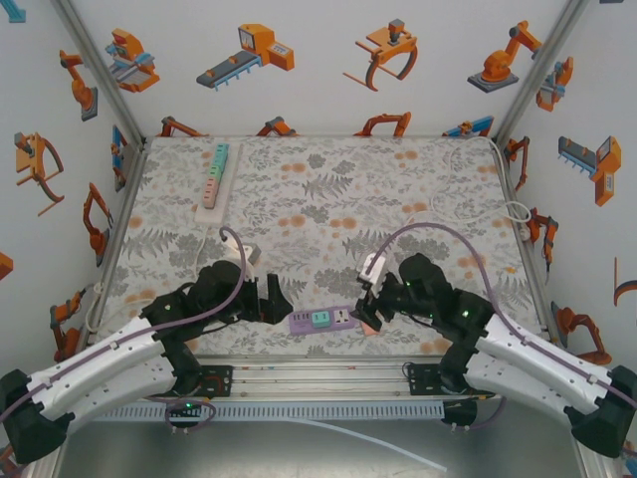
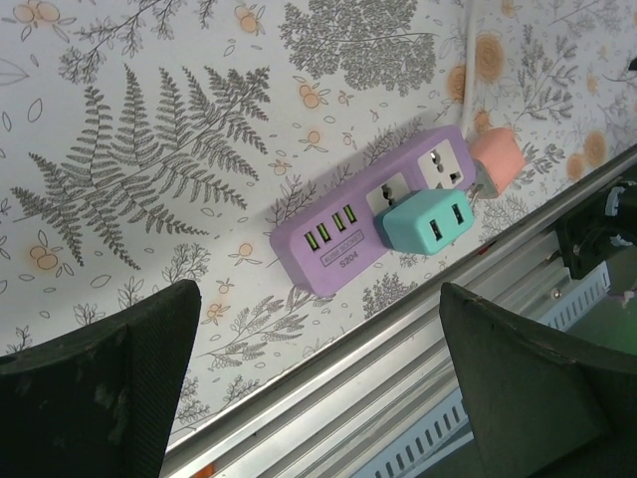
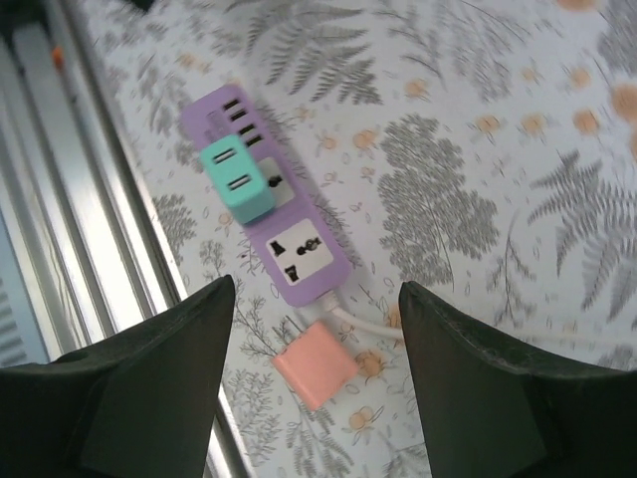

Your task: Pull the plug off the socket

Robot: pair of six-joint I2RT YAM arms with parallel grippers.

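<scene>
A purple power strip [image 1: 323, 320] lies near the table's front edge, between the two arms. A teal plug [image 1: 320, 318] is seated in its middle socket [image 2: 429, 221] [image 3: 239, 183]. A pink plug [image 3: 315, 365] lies loose on the cloth by the strip's cord end, prongs showing [image 2: 496, 157]. My left gripper [image 1: 274, 300] is open to the left of the strip [image 2: 370, 205], nothing between its fingers. My right gripper [image 1: 369, 315] is open over the pink plug at the strip's right end [image 3: 284, 231]; its fingers stand apart from the plug.
A second white power strip with coloured sockets [image 1: 215, 177] lies at the back left. A white cord [image 1: 468, 206] runs along the right side. The metal rail [image 1: 318, 373] borders the table's front edge, just below the purple strip.
</scene>
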